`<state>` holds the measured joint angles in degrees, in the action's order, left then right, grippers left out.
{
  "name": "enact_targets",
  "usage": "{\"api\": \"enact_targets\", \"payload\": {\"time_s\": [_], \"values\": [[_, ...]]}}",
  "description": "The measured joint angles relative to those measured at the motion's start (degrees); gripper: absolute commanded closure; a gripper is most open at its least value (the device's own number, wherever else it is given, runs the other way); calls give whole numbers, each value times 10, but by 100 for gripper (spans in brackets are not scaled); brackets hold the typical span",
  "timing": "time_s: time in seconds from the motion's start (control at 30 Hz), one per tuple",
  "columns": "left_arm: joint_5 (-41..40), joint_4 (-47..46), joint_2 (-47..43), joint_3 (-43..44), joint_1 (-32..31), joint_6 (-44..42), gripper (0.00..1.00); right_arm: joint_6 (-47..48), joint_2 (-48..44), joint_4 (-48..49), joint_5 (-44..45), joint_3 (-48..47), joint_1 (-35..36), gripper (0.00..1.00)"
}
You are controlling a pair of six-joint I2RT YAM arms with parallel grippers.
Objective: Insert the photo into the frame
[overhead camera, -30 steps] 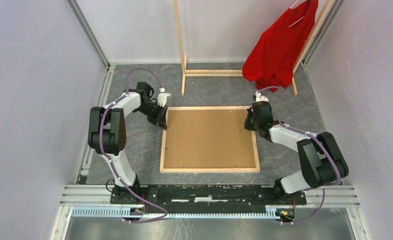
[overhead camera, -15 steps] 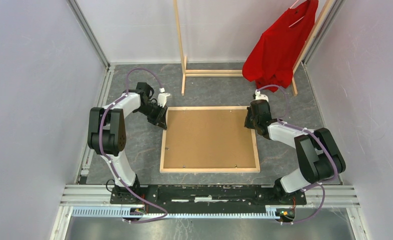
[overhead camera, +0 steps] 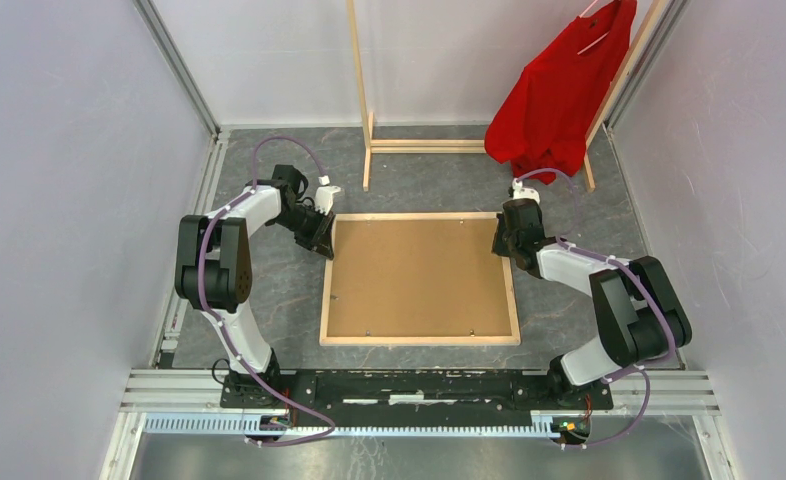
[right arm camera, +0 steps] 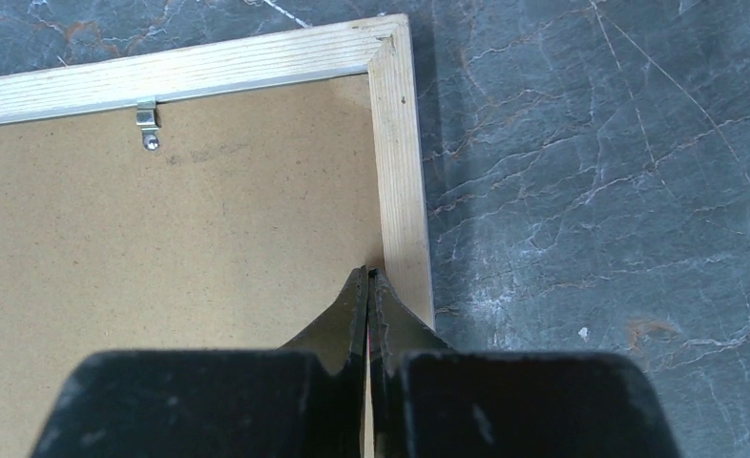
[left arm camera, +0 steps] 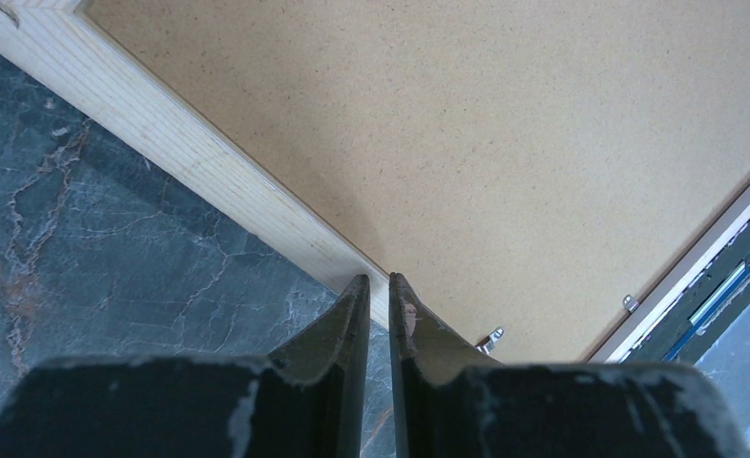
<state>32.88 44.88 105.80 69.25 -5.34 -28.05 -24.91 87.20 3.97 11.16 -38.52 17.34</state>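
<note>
- The left tool (left arm camera: 376, 283) pointed down with its two dark fingers a narrow slit apart. The tips stood at the left rail of the large, thin, light-wood rectangular frame (overhead camera: 515, 290), close to its far-left corner.
- Whether those fingers pinched the rail or only rested at it could not be told.
- The right tool (right arm camera: 369, 277) was clenched tight with nothing between its fingers. Its tips met at the seam where the right rail joined the brown board, near the far-right corner.
- The frame lay flat and back-up on the dark grey, marble-patterned tabletop (overhead camera: 289, 300), midway between the two arms.
- The large rectangular photo (overhead camera: 419, 280) sat inside the frame with its plain brown board back facing up. It filled the opening from rail to rail, and its printed side was hidden.
- A small metal tab (right arm camera: 147, 126) was fixed to the far rail, with its end lying on the board.
- At the far edge of the tabletop, well apart from the frame, stood a tall light-wood clothes rack (overhead camera: 359, 80). A red shirt (overhead camera: 559, 90) hung at its right end.
</note>
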Motion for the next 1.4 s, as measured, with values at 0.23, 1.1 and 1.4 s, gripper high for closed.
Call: {"api": "enact_targets", "payload": {"time_s": [0.23,1.1,1.4], "values": [[0,0,0,0,0,0,79,5,-12,-4,-1,0,-2,100],[-4,-1,-1,0,0,0,80,8,9,-2,-20,-9,-5,100],[-4,-1,-1,-1,0,0,80,8,2,23,-21,10,-6,100]]}}
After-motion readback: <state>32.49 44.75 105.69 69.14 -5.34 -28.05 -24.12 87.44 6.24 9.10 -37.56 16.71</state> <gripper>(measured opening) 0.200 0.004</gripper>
